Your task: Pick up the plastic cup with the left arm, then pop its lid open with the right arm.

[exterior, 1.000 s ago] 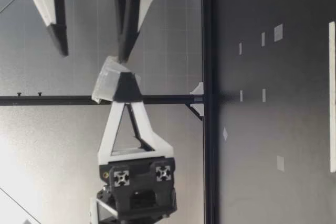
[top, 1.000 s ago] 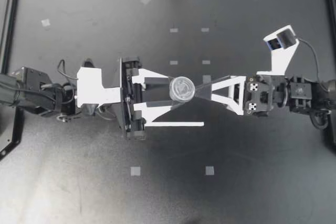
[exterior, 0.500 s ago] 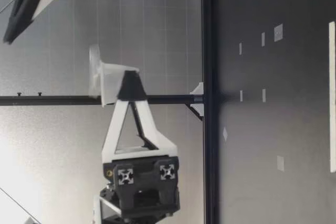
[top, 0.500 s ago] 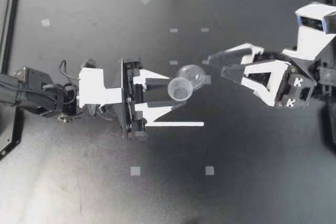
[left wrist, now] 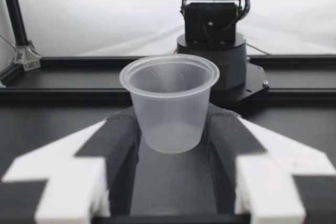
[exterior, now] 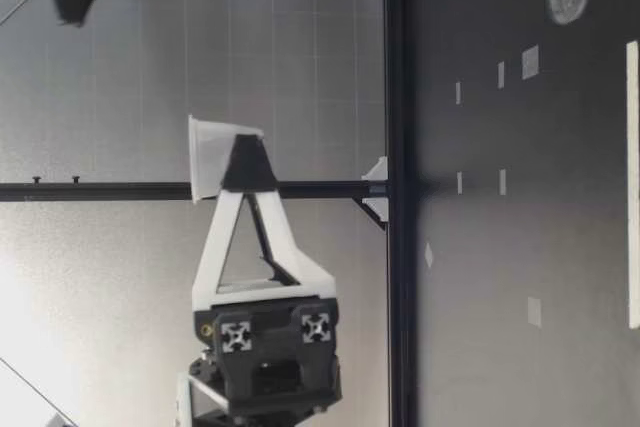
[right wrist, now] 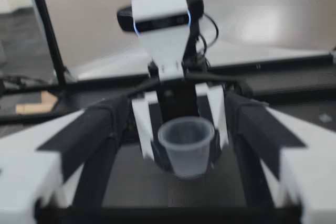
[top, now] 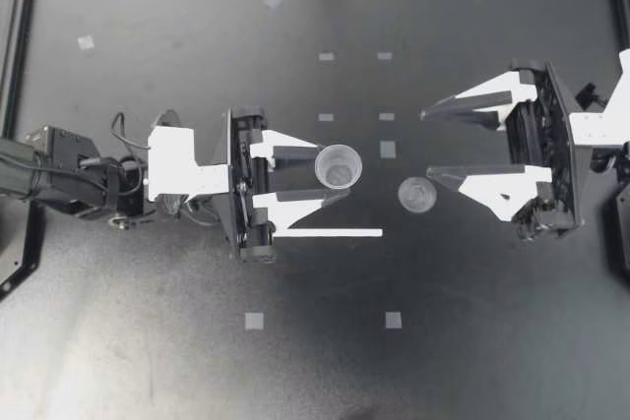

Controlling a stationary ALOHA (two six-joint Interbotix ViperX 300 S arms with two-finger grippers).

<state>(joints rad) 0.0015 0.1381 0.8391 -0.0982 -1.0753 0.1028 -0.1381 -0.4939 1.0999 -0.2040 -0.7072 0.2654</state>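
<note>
From above, my left gripper (top: pixel 332 172) clamps its fingers on a clear plastic cup (top: pixel 338 166). A clear lid (top: pixel 416 195) lies on the desk (top: pixel 315 361) just beside my right gripper (top: pixel 427 145), whose fingers are spread wide.

Low view: the cup (exterior: pixel 208 157) is held upright, well above the desk.

Left wrist view: the cup (left wrist: pixel 169 103) stands upright, pinched between both fingers (left wrist: pixel 118 142).

Right wrist view: the fingers (right wrist: pixel 94 129) are wide apart, with the cup (right wrist: pixel 186 145) ahead of them.

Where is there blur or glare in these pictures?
Top view: pale glare spreads over the table on my left; the cup in my left gripper reads clearly. Left wrist view: the backdrop is washed out white. Right wrist view: everything is soft, the cup included.
</note>
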